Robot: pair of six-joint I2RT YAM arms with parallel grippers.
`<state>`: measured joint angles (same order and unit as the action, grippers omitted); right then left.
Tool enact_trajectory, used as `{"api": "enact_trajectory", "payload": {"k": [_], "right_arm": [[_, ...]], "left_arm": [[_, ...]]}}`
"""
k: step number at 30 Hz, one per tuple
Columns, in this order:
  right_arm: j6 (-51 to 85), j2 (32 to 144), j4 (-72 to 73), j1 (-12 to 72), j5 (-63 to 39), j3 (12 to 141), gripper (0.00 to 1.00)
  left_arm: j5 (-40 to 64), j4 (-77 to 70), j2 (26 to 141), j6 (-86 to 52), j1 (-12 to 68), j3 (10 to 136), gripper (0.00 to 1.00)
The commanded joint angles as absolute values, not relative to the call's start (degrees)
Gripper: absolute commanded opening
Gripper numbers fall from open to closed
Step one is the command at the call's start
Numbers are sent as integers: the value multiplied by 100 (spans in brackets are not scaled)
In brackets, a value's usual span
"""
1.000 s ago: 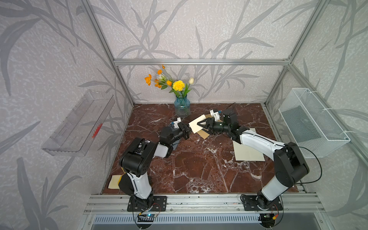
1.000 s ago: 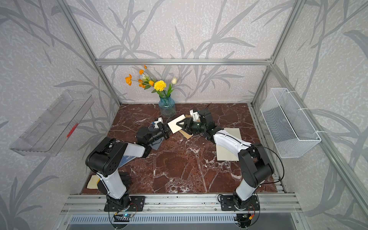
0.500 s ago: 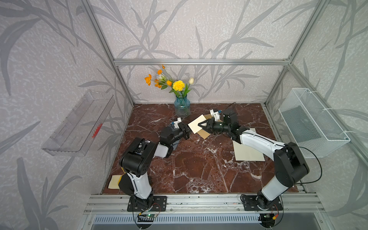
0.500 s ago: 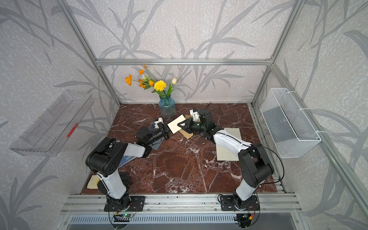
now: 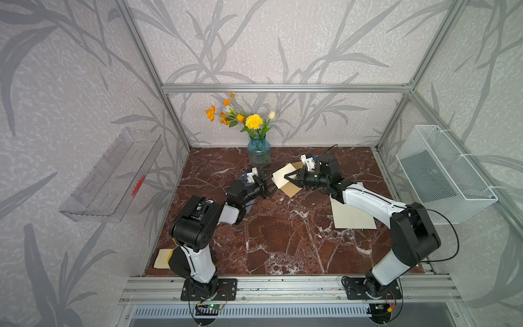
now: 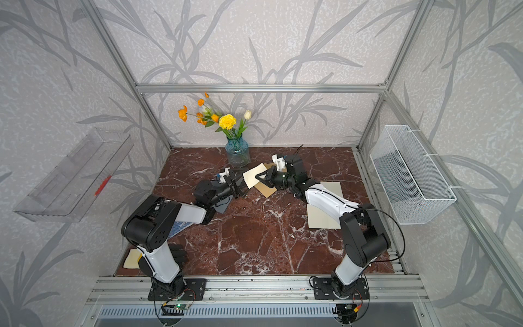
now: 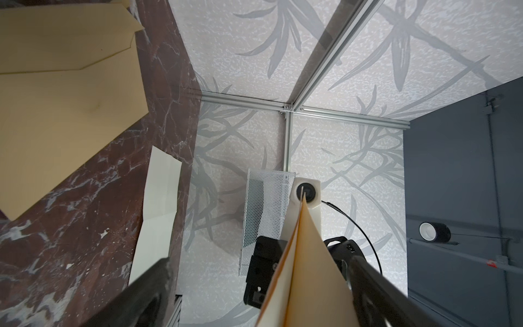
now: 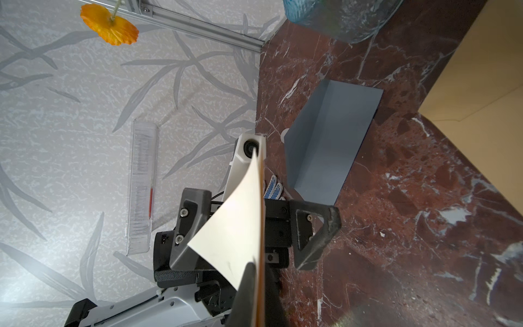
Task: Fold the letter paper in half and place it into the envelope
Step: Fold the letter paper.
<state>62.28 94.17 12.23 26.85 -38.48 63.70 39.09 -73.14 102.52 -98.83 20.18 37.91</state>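
Leaf-patterned grey walls [image 5: 254,42], aluminium frame [image 5: 283,88], red marble tabletop [image 5: 283,240].

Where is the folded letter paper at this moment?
In a top view the folded letter paper is held off the table, right of the vase and above the envelope. The right gripper pinches it, with its edge between the left gripper's open jaws.

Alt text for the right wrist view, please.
The right hand pinches a folded cream paper edge-on, its far end between the spread jaws of the open left hand. Beyond lie a grey sheet and the tan envelope on the marble table, near a blue vase.
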Motion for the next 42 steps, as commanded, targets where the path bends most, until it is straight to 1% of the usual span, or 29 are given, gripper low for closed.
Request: {"api": "enact_trajectory", "payload": {"k": [1,6,8,14,17,23,25,27,31,32,36,39,42], "right_arm": [[6126,9107,1048,2585,-3750,6425,4],[6269,9002,877,2575,-3456,6325,0],[6429,8970,826,2574,-3251,6237,0],[6898,8982,774,2648,-2737,6185,0],[7058,8974,783,2724,-2538,6261,0],[7295,8908,654,2837,-2234,6283,0],[7404,8930,756,2850,-2241,6226,0],[7476,8938,887,2872,-2233,6154,0],[7506,8903,931,2908,-2213,6098,0],[7512,8899,939,2911,-2215,6088,0],[7549,8851,1022,2959,-2173,6006,0],[7548,8818,1020,2982,-2149,5983,0],[7559,8798,1041,3003,-2132,5949,0]], "left_arm": [[3838,-6553,9694,-9274,1995,3725,100],[3330,-4947,8855,-8503,2045,3776,100],[3115,-4419,8622,-8323,2093,3875,100],[2443,-3524,8256,-8083,2439,4185,100],[2073,-3361,8195,-8077,2667,4213,100],[1654,-3623,8316,-8301,2889,4102,99],[1682,-3740,8423,-8310,2941,4143,95],[1713,-3866,8542,-8344,2979,4185,88],[1665,-4227,8730,-8501,3061,4140,63],[1661,-4289,8760,-8524,3075,4127,60],[1688,-4453,8883,-8596,3094,4140,55],[1694,-4598,8952,-8661,3107,4133,44],[1727,-4709,9024,-8724,3123,4139,38]]}}
